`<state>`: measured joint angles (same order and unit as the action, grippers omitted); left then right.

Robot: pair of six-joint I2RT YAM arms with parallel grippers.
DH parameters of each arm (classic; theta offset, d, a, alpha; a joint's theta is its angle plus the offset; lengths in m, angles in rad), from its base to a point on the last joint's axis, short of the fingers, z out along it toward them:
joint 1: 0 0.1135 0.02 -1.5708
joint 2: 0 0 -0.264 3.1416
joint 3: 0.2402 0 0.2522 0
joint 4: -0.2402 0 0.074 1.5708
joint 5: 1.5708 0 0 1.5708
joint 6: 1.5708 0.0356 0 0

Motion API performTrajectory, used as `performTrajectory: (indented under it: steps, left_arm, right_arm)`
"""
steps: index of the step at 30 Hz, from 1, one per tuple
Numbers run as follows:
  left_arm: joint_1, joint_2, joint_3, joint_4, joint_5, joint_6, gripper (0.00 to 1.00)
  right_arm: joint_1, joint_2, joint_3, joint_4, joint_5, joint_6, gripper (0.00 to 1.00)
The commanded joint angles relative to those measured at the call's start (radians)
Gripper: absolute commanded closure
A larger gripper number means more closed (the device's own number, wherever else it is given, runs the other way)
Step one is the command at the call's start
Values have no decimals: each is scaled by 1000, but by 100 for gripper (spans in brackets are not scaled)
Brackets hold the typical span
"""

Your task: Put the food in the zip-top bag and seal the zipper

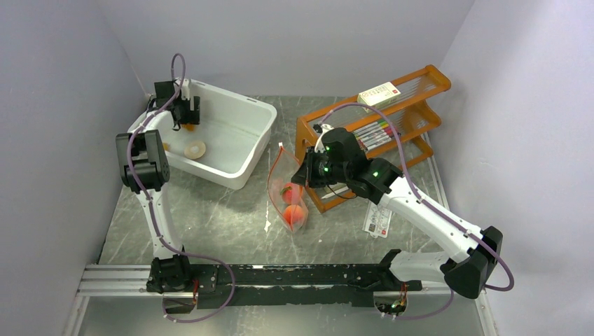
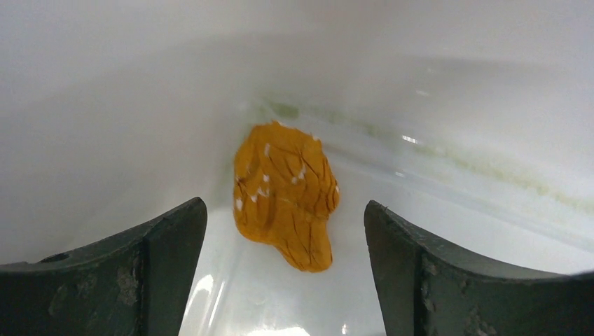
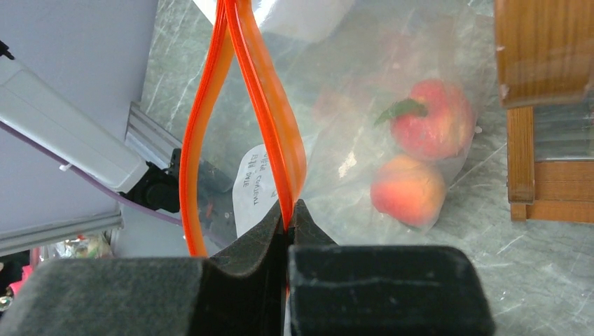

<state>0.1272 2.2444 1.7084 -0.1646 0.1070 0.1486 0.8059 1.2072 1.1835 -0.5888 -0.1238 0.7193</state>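
The clear zip-top bag (image 1: 286,199) lies on the table's middle, its mouth held up and partly open. Two pieces of food sit inside: a reddish fruit (image 3: 431,127) and a peach-orange one (image 3: 408,190). My right gripper (image 3: 288,210) is shut on one side of the orange-red zipper (image 3: 270,105); it also shows in the top view (image 1: 306,171). My left gripper (image 2: 284,204) is open inside the white tub, its fingers either side of a wrinkled orange food piece (image 2: 284,192) without touching it. It shows in the top view (image 1: 185,115) at the tub's far-left corner.
The white tub (image 1: 242,150) stands at back left and also holds a pale round piece (image 1: 195,149). A wooden rack (image 1: 420,112) with coloured markers (image 1: 373,133) and a white box (image 1: 378,93) stands right of the bag. A printed card (image 1: 378,220) lies by the right arm.
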Motion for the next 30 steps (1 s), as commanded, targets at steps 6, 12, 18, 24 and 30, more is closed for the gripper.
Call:
performTrajectory:
  steps: [6,12,18,24,30]
  left_arm:
    - [1,95,118,-12,-12,-20,20]
    - [1,113,127,-25,-5,-33,20]
    - [1,102,95,-17,9,-54,31]
    - [0,78,83,-23,30,-62,44]
    - [0,10,47,-11,57,-96,48]
  right_arm:
    - [-6,3,7,8,16,-8,100]
    - [-6,-4,4,13,16,2,100]
    - [-5,-18,-3,15,13,16,100]
    - [-6,-50,-28,21,14,36,100]
    - [-6,-69,-48,31,12,44,100]
